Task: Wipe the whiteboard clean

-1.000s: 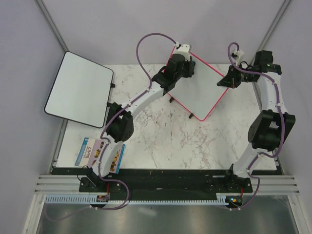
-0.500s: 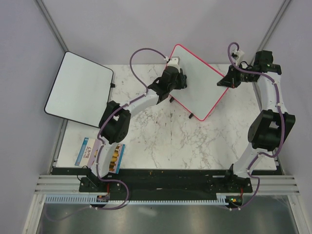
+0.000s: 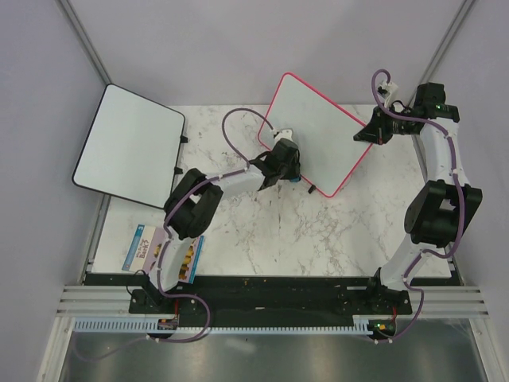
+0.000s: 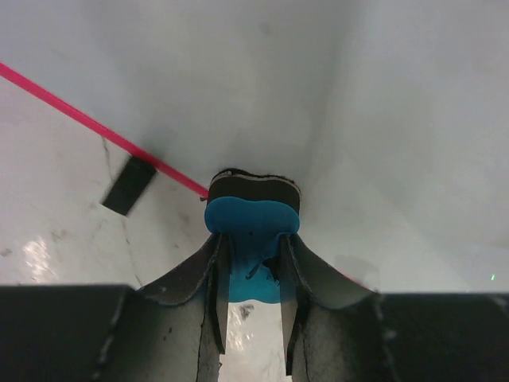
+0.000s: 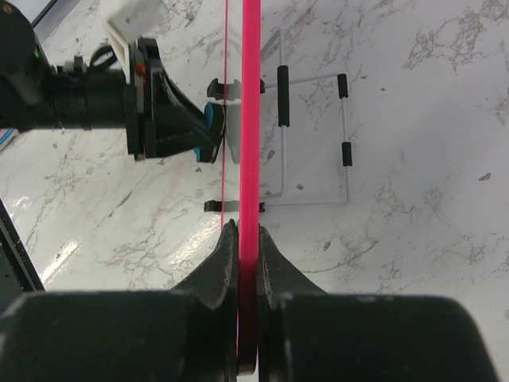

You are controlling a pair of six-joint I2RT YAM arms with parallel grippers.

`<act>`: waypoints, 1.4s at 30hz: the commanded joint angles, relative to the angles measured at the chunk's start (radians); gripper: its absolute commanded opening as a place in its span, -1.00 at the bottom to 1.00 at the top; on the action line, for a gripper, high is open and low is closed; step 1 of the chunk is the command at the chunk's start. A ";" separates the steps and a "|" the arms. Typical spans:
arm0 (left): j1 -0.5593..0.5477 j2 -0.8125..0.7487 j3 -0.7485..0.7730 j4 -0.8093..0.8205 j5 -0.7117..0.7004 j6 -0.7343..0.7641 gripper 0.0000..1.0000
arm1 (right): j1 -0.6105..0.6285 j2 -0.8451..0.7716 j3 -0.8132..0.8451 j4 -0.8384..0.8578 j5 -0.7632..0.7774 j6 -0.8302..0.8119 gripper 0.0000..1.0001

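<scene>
On the white marble-patterned table [image 3: 270, 231], the left gripper [image 4: 253, 243] clamps a blue eraser block with a black felt face [image 4: 252, 216]. The felt touches the large pink-framed whiteboard [image 3: 318, 131] at its 7 o'clock edge. The whiteboard stands tilted toward the table's 12 o'clock side. At its 3 o'clock edge, the right gripper [image 5: 246, 232] pinches the frame. A black-framed white board [image 3: 131, 147] lies at 9 o'clock.

Covered and cropped
From above, the left gripper [image 3: 293, 175] covers the eraser [image 4: 252, 221] almost wholly; at the right wrist the whiteboard [image 5: 251, 119] shows only edge-on, running off the picture at 12 o'clock.
</scene>
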 commanded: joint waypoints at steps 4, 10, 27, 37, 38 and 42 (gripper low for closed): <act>-0.171 0.021 -0.026 0.048 0.019 0.018 -0.97 | 0.098 0.101 -0.132 -0.288 0.152 -0.235 -1.00; -0.233 -0.034 -0.064 0.106 -0.035 0.044 -0.96 | 0.096 0.098 -0.135 -0.291 0.149 -0.235 -1.00; -0.174 -0.303 -0.286 0.143 -0.374 0.292 -0.96 | 0.090 0.135 -0.094 -0.290 0.188 -0.150 -1.00; -0.064 -0.579 -0.489 0.157 -0.423 0.392 -0.97 | 0.084 0.146 -0.041 -0.284 0.199 -0.034 -1.00; -0.050 -0.614 -0.527 0.142 -0.406 0.386 -0.97 | 0.082 0.144 -0.038 -0.285 0.199 -0.019 -1.00; -0.001 -0.674 -0.610 0.106 -0.348 0.320 -0.96 | 0.076 0.133 -0.051 -0.253 0.201 0.051 -1.00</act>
